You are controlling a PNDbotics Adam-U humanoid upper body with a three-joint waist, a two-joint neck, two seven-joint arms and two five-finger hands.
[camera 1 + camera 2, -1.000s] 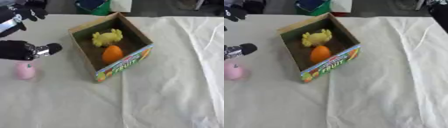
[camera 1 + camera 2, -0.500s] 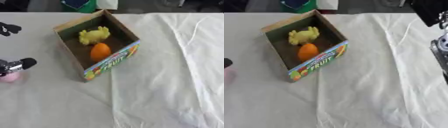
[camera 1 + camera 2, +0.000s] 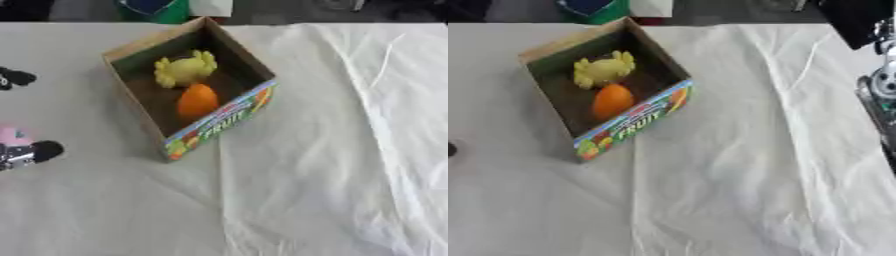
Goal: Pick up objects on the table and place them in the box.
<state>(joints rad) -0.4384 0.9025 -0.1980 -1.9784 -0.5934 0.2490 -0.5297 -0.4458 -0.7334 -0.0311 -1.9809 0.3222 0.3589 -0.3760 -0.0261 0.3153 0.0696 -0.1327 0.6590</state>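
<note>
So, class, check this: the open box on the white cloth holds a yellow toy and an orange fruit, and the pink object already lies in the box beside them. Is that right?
Not quite. The box holds the yellow toy and the orange fruit, but the pink object lies outside it, on the table at the far left edge by the left hand. The left eye view shows this.

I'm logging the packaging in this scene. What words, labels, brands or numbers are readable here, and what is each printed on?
"FRUIT": in large letters on the printed front side of the cardboard box, among fruit pictures.
A line of smaller print above it on the same side: too blurred to read.
The yellow toy and orange fruit inside the box carry no visible text.
Nothing else readable.
</note>
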